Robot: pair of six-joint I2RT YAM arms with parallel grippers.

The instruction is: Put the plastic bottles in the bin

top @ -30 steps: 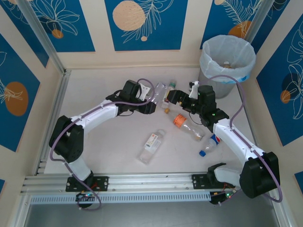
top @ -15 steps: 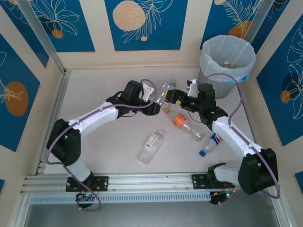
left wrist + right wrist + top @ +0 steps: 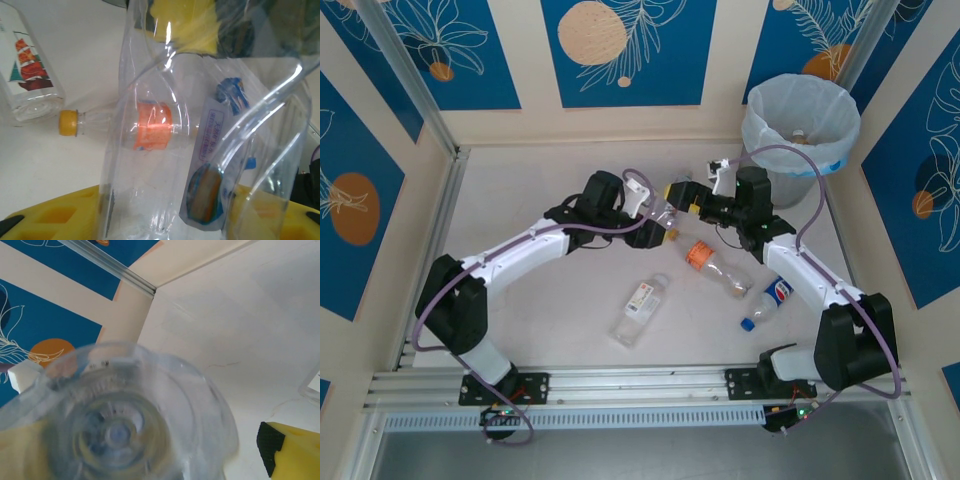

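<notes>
Evidently this is a hand-over. The left tool (image 3: 655, 218) is clamped on a crushed clear bottle (image 3: 135, 75) at mid-desk (image 3: 540, 300). The bottle's base faces the right tool (image 3: 688, 197), whose jaws stand wide apart. The right should close squarely round the base before the left lets go. It can then lift the bottle clear over the rim of the bin (image 3: 770, 125), near behind it.

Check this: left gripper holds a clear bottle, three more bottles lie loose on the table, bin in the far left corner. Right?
No. The top external view shows the bin in the far right corner, not left. The loose bottles are four, not three: left gripper grips a clear bottle; orange-label bottle, two white-label bottles and blue-label bottle lie loose.
</notes>
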